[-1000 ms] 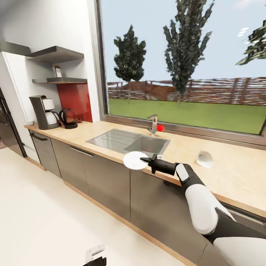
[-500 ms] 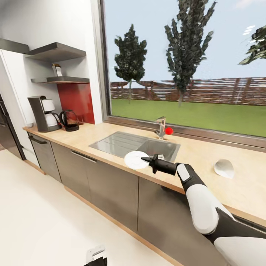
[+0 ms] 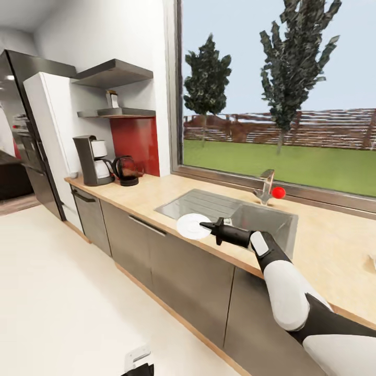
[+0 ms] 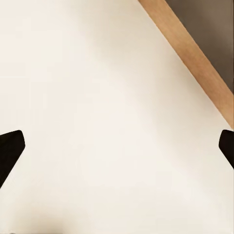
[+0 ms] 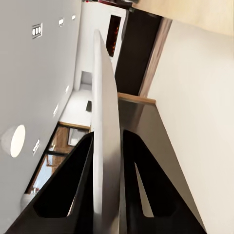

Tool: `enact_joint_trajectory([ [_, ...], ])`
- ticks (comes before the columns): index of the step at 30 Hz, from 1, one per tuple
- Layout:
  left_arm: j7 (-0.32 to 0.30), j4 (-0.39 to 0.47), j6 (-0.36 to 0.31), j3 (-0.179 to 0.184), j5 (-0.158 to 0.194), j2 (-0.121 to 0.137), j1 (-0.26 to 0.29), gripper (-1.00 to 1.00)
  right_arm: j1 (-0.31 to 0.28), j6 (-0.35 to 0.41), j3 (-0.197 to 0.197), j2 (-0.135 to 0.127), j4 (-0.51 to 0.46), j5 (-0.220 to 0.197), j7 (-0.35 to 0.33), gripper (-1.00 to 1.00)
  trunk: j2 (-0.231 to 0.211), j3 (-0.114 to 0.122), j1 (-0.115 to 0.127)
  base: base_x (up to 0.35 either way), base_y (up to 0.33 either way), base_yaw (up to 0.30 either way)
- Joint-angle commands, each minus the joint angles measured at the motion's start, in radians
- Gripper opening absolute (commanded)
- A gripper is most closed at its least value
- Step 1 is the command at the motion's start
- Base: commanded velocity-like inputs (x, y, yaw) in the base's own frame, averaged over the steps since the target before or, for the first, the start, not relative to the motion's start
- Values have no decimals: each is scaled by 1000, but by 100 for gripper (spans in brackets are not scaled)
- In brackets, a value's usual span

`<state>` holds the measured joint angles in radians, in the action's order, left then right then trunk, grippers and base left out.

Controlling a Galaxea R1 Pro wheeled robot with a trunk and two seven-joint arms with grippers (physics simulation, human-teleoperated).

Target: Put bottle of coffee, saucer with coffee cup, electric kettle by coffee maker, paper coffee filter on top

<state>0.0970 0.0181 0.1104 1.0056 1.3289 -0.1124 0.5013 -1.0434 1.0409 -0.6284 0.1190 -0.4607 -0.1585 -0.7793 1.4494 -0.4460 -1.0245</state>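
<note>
Dark fingers [image 4: 10, 146] spread wide over pale floor [image 4: 97, 107] beside a wooden plinth [image 4: 195, 53].

Kitchen things by the big window

A sink [image 3: 209, 201] is sitting at 12 o'clock, a tap [image 3: 266, 184] at 1 o'clock, a fridge [image 3: 44, 141] at 10 o'clock.

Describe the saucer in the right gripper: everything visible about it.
The saucer is a plain white round disc, smooth and ceramic-looking, with a faint inner ring for a cup. It is held roughly level in the air in front of the sink, at the counter's front edge, resting on nothing. The right gripper pinches its near rim; in the right wrist view the saucer appears edge-on as a thin pale slab, clamped between the two dark fingers. Nothing lies on it.
</note>
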Motion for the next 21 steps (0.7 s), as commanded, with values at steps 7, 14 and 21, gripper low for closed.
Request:
enact_joint_trajectory([
  [7,6,0,2,8,4,-1,0,100,-1,6,-7,-2,-2,-1,-2,-100,1,-1,0,253,206,281],
  [14,6,0,2,8,4,-1,0,100,0,6,-7,-4,-2,0,-2,-100,1,1,0,253,206,280],
  [21,6,0,2,8,4,-1,0,100,0,6,-7,-5,-3,0,-2,-100,1,1,0,253,206,266],
])
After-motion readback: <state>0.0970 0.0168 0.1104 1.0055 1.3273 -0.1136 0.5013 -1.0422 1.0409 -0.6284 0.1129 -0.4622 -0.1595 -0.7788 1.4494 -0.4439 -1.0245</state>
